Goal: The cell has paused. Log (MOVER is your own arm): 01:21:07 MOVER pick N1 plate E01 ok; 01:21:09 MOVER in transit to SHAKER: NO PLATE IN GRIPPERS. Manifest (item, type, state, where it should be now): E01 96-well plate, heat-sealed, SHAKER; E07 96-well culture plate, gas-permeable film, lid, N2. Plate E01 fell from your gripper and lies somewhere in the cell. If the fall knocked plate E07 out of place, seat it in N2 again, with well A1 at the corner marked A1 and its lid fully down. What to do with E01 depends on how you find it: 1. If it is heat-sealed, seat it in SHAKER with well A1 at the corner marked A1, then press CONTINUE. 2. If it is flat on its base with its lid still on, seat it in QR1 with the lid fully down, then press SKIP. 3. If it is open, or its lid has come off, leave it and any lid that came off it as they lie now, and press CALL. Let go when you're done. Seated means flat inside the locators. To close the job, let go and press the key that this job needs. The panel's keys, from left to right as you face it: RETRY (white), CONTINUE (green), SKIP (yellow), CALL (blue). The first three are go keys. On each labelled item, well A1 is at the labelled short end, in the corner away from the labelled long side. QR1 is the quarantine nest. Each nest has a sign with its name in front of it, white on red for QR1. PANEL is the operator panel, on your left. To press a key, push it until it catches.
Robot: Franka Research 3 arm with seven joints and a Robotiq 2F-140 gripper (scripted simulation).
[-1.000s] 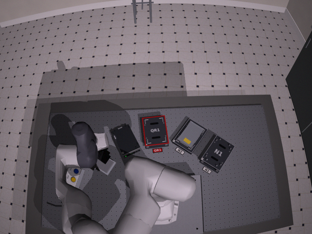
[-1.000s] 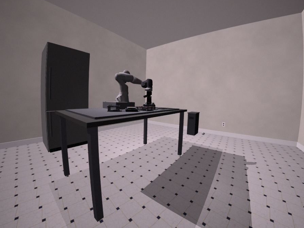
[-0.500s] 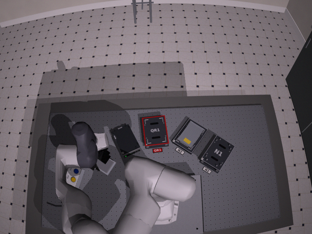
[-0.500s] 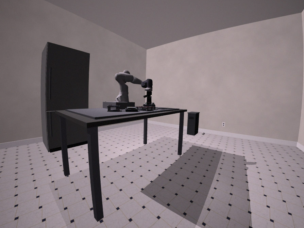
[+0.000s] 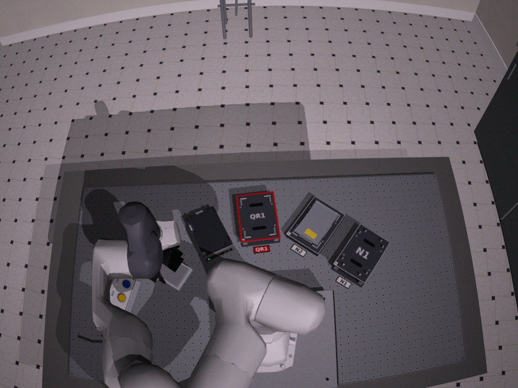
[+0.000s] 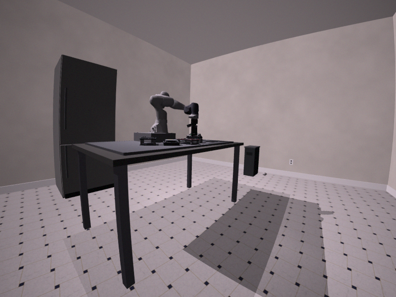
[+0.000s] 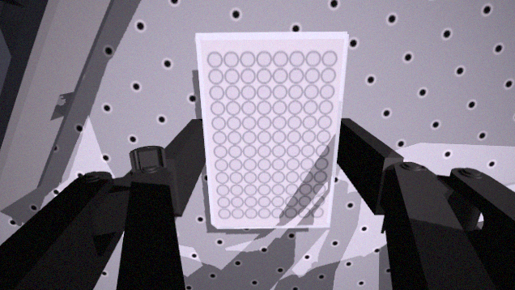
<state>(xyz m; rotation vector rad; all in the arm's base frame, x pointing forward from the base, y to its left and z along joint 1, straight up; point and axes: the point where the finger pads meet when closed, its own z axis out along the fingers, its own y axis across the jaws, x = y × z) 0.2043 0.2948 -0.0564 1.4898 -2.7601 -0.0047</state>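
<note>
Wells cover the pale plate (image 5: pixel 178 278) (image 7: pixel 272 101) in the wrist view, where the hand (image 5: pixel 170 270) (image 6: pixel 194 134) (image 7: pixel 270 138) grips its two long sides. The top view, where the arm partly covers that grip, places the plate left of nest QR1 (image 5: pixel 257 226) and nearer the arm's base; yellow-labelled E07 (image 5: pixel 321 219) sits right of QR1. The exterior view adds a dark fridge (image 6: pixel 87 121), well apart from QR1.

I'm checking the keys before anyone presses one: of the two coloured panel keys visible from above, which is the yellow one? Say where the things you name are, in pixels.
The yellow key (image 5: pixel 121 297), nearer the arm's base; the other key (image 5: pixel 126 284) is blue.
</note>
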